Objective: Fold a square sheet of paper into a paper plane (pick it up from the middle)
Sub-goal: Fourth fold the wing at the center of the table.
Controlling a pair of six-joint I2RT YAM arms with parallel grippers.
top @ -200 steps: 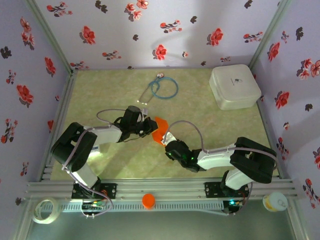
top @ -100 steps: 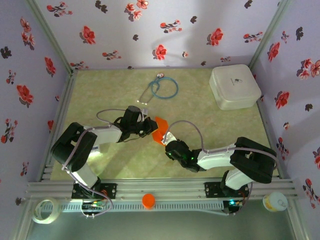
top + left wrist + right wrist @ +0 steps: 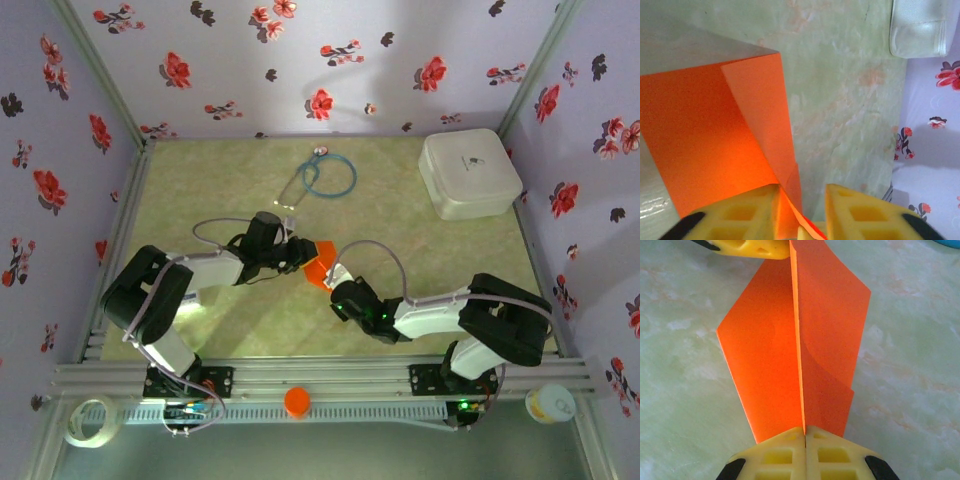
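Observation:
The square sheet of paper (image 3: 318, 263), bright orange and partly folded, stands on edge at the middle of the green table between both grippers. My right gripper (image 3: 805, 434) is shut on the lower end of its central ridge, and the paper (image 3: 790, 355) fans upward from the fingers. My left gripper (image 3: 802, 212) is open. A folded flap of the paper (image 3: 715, 140) leans against its left finger (image 3: 740, 212), with an edge running into the gap. In the top view the left gripper (image 3: 299, 254) sits left of the paper and the right gripper (image 3: 335, 281) just below it.
A white rounded box (image 3: 468, 173) sits at the back right. A blue stethoscope with its tube looped lies at the back centre. An orange cap (image 3: 297, 401) rests on the front rail, with a tape roll (image 3: 88, 420) at its left end.
My left gripper's jaws have parted off the paper. My right gripper has closed onto the paper's ridge. The paper has shifted slightly.

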